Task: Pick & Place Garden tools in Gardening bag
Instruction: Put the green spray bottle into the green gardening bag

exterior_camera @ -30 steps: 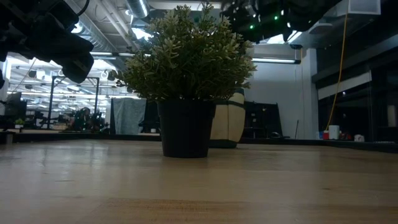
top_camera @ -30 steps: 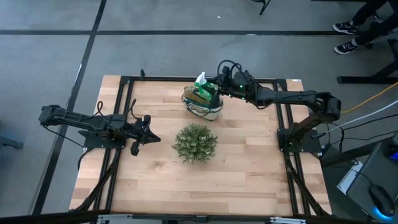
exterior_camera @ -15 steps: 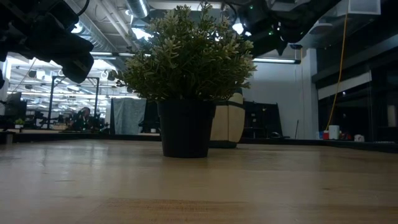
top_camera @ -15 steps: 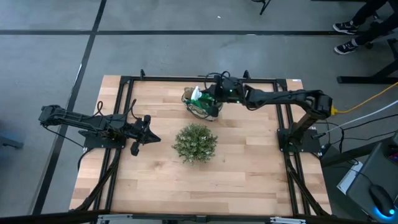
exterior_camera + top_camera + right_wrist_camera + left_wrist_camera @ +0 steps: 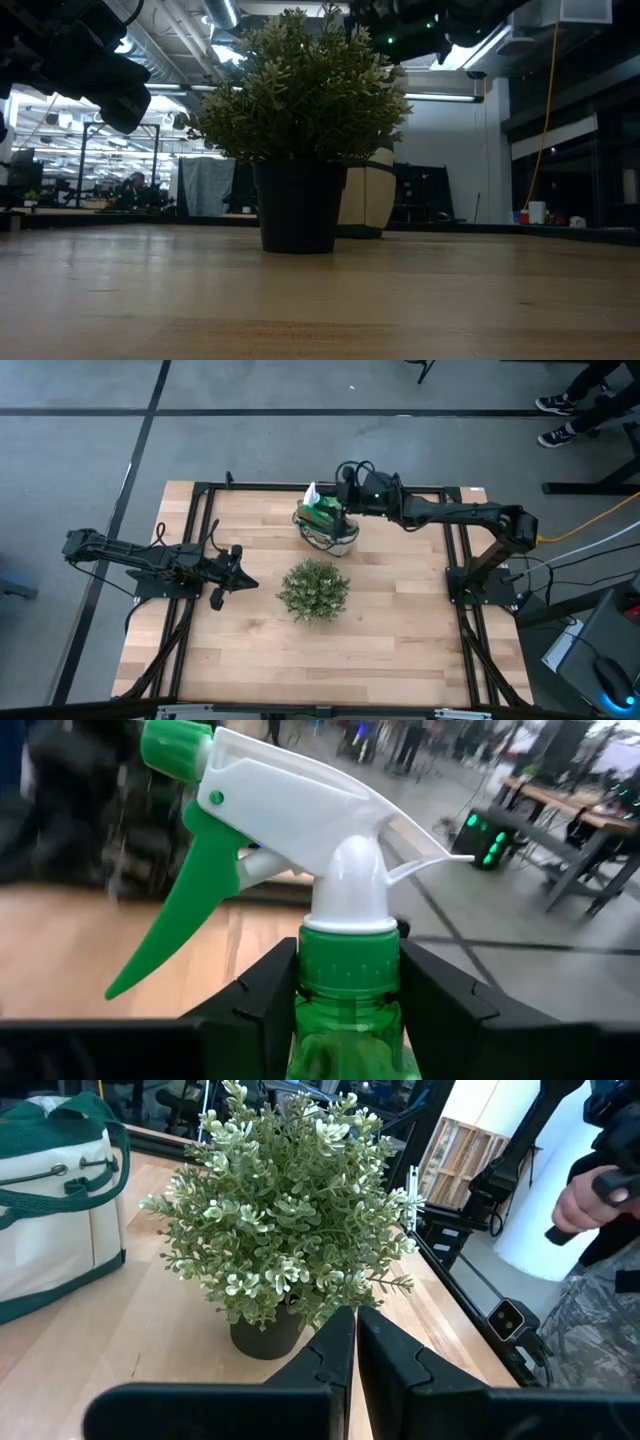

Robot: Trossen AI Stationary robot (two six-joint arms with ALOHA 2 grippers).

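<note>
The cream gardening bag (image 5: pixel 326 530) with dark green trim stands at the table's far middle; it also shows in the left wrist view (image 5: pixel 50 1200) and behind the plant in the low view (image 5: pixel 370 200). My right gripper (image 5: pixel 338 507) hangs over the bag, shut on a bright green spray bottle (image 5: pixel 320 508) with a white trigger head (image 5: pixel 300 810). My left gripper (image 5: pixel 236 570) waits shut and empty at the table's left (image 5: pixel 355 1350), facing the plant. The other garden tools do not show. My right gripper (image 5: pixel 348 995) pinches the spray bottle's green neck (image 5: pixel 348 970), just under the white trigger head, between its two fingers (image 5: pixel 255 995). The fingers come from the table's right side and lie across the bottle. The bottle is lifted clear, above the bag's open top.
A round bushy green plant (image 5: pixel 314 589) in a dark pot (image 5: pixel 295 205) stands at the table's middle, between the bag and the near edge. A person's hand (image 5: pixel 590 1195) shows beyond the table's right edge in the left wrist view. Bare wood lies near the front edge.
My right gripper, still shut on the spray bottle, has dipped down toward the bag and a little toward the table's left, then come up again. The bottle stays above the bag.
</note>
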